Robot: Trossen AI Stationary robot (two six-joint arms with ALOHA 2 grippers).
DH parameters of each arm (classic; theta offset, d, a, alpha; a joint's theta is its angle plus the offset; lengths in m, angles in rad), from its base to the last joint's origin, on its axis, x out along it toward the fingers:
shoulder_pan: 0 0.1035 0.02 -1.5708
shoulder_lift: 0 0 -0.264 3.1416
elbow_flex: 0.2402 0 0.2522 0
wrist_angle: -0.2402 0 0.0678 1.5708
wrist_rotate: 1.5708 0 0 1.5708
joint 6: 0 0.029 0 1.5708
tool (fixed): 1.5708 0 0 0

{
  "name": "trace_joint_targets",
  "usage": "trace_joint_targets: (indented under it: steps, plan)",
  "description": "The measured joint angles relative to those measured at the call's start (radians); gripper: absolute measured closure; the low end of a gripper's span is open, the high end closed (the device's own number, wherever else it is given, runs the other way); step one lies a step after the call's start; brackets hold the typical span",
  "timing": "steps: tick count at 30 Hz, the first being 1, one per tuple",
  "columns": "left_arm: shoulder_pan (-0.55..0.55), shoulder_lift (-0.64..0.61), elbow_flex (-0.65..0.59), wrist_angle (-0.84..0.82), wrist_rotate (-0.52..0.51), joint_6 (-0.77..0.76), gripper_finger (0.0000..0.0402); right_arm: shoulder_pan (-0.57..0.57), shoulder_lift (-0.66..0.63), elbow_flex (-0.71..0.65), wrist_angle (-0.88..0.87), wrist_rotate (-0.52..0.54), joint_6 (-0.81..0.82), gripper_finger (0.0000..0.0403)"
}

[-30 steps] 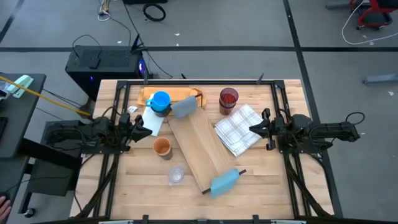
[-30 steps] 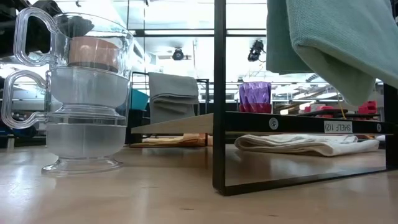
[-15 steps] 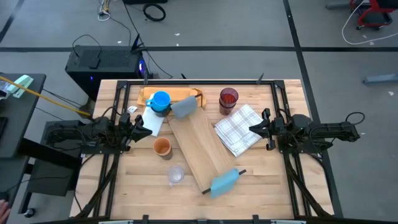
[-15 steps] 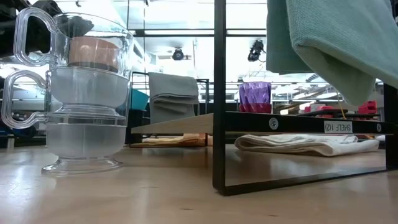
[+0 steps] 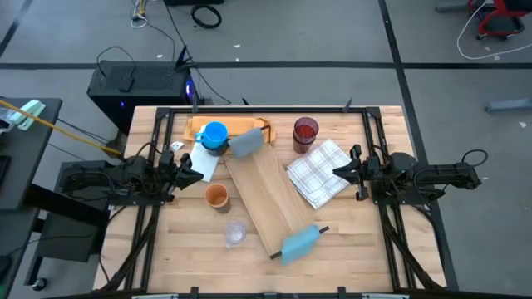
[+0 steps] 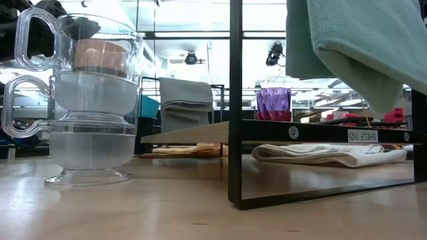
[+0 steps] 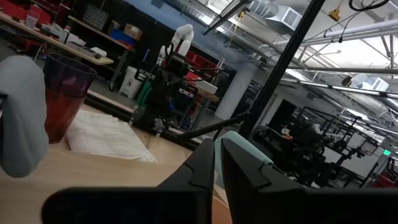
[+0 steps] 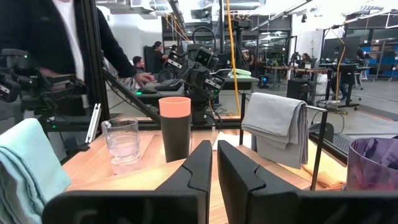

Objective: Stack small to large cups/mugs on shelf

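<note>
Wooden shelf (one); both end effectors narrow, holding nothing.

The shelf lies diagonally across mid-surface, blocking straight crossing. Left of it stand an orange cup and clear glasses; bare surface lies open front right, beyond the checked cloth.

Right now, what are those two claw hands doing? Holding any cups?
Left gripper: shut, holding nothing, parked at the table's left edge.
Right gripper: shut, holding nothing, parked at the right edge.
</note>
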Motion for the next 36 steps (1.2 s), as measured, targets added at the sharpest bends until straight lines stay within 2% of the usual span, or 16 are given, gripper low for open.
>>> trace_joint_targets:
  steps: [16, 26, 36]
  plan:
    - [0.0, 0.0, 0.0, 0.0, 0.0, 0.0, 0.0363, 0.0, 0.0, 0.0, 0.0, 0.0, 0.0, 0.0371]
    - [0.0, 0.0, 0.0, 0.0, 0.0, 0.0, 0.0374, 0.0, 0.0, 0.0, 0.0, 0.0, 0.0, 0.0371]
    - [0.0, 0.0, 0.0, 0.0, 0.0, 0.0, 0.0361, 0.0, 0.0, 0.0, 0.0, 0.0, 0.0, 0.0371]
